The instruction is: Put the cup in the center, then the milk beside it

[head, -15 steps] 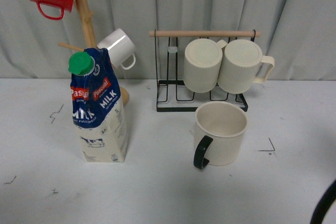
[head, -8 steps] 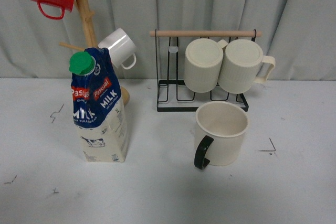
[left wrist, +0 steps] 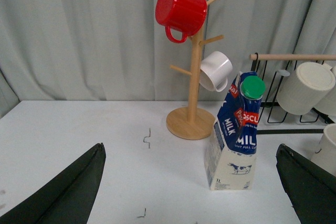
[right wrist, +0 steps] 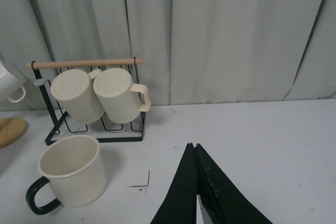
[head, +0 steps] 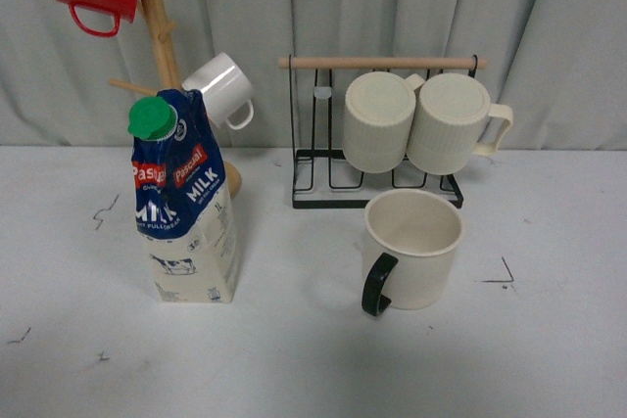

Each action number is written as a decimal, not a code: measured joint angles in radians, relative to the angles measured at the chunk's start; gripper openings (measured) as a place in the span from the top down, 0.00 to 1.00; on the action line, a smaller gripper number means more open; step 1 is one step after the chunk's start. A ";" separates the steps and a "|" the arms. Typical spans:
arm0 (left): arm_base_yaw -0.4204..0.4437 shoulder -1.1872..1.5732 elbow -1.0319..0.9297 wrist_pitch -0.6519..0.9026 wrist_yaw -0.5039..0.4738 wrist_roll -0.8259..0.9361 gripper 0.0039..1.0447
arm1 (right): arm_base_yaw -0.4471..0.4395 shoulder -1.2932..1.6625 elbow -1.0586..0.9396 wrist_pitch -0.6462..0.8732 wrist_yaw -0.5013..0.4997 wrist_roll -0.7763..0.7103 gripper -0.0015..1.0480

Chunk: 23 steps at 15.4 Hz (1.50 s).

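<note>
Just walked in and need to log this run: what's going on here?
Nothing is held right now. The black-handled cream mug stands upright in front of the wire rack; the milk carton stands apart on its left, by the wooden mug tree. The left gripper is open and empty, the right gripper shut on nothing, both clear of the objects.
</note>
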 joint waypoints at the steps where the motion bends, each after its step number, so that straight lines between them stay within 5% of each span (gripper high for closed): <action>1: 0.000 0.000 0.000 0.000 0.000 0.000 0.06 | 0.000 -0.037 0.000 -0.037 0.000 0.000 0.98; 16: 0.000 0.000 0.000 0.000 0.000 0.000 0.06 | 0.000 -0.362 0.000 -0.352 0.000 0.000 0.98; 18: 0.000 0.000 0.000 0.000 0.000 0.000 0.06 | 0.000 -0.504 0.000 -0.542 -0.002 0.000 0.98; 21: 0.000 0.000 0.000 0.000 0.001 0.000 0.06 | 0.000 -0.536 0.000 -0.539 -0.003 0.000 0.98; 23: 0.000 0.000 0.000 0.001 0.000 0.000 0.06 | 0.000 -0.536 0.000 -0.537 -0.002 0.000 0.77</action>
